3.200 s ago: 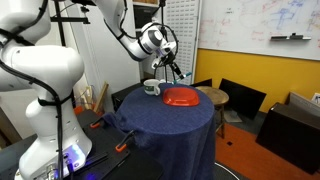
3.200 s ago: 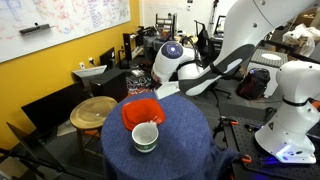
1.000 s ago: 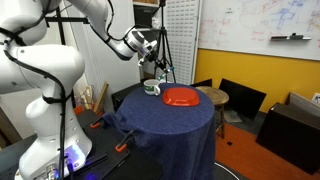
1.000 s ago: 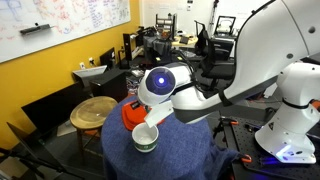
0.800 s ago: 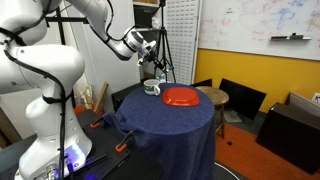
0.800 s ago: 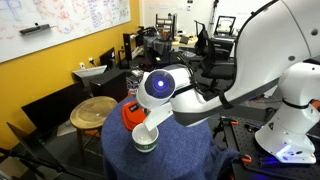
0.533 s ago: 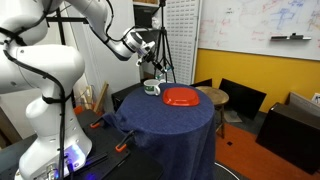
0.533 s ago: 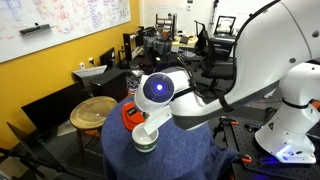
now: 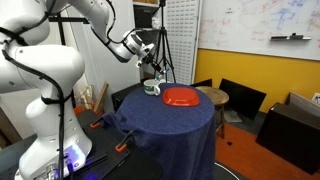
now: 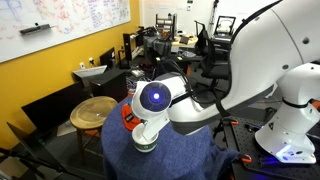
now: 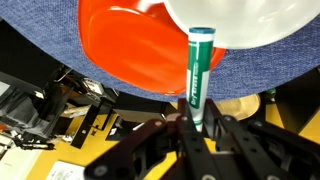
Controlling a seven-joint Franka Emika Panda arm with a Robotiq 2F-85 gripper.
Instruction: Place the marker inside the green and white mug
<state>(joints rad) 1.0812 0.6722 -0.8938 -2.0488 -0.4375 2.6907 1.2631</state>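
— Above the green and white mug (image 11: 240, 20), wrist view: end effector (image 11: 195, 125) grasps the marker (image 11: 199, 75), with its tip at the mug's edge. Release?
— Not yet, I judge. Centre it over the opening, clear of the red plate (image 11: 120, 50), lower, then open.

On the wrist camera I see my pincer (image 11: 197, 128) closed on the marker (image 11: 197, 75), a white and green barrel with a teal end pointing away from me. That end overlaps the white mug (image 11: 250, 20). Left of the mug, the red plate (image 11: 120, 45) sits on the blue-covered bench (image 11: 35, 35).
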